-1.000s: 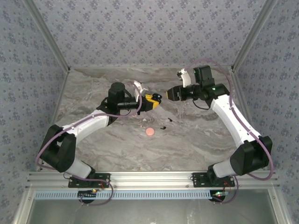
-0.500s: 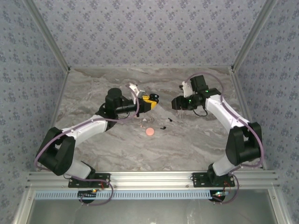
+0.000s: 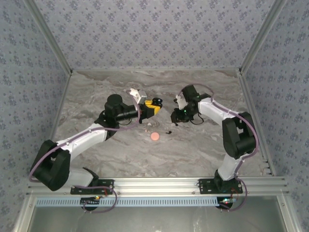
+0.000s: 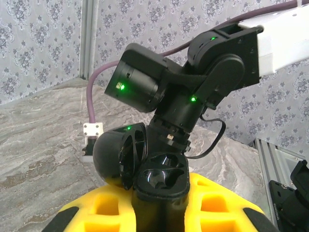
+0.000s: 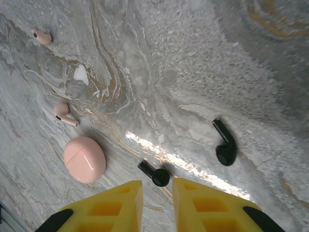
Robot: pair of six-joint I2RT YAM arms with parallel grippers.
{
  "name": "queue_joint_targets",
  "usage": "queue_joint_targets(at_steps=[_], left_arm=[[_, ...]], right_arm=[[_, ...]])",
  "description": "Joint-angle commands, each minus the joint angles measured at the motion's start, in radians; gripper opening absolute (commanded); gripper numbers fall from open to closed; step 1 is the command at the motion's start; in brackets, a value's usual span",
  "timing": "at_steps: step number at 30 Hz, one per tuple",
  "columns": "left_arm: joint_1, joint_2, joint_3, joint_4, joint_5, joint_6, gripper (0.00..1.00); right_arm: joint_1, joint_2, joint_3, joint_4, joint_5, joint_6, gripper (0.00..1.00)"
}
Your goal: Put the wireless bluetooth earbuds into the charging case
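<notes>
Seating not begun: black case (image 4: 161,180) sits lid-open, pinched between the yellow fingers (image 4: 104,209) of the left gripper (image 4: 159,220), beyond the pink case (image 5: 84,159), while both earbuds lie loose on the table (image 5: 203,53): near earbud (image 5: 155,175) just right of the pink case, far earbud (image 5: 225,146) further right. Right gripper (image 5: 157,193) hovers over the near earbud, fingers narrowly parted and empty; both pickups and both insertions are left, by my reckoning. Black case sockets too dark to read for certain, left fingertips cut off at the wrist view's lower edge, earbuds mere specks from above.
</notes>
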Motion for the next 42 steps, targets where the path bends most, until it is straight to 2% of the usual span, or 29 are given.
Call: queue_joint_targets(at_steps=[1,10,36,42], left_arm=[[-0.005,-0.035,0.002,-0.007,-0.020,0.027,0.12],[-0.005,-0.043,0.005,-0.034,-0.026,0.044,0.12],[-0.006,-0.042,0.004,-0.052,-0.033,0.056,0.12],[-0.007,-0.039,0.004,-0.055,-0.035,0.061,0.12]], right_arm=[[0.017,0.033,-0.001,-0.020,-0.007,0.005,0.22],[0.042,0.093,-0.001,-0.004,0.005,0.011,0.22],[0.049,0.157,0.048,-0.097,0.320,0.019,0.19],[0.049,0.157,0.070,-0.113,0.347,0.012,0.19]])
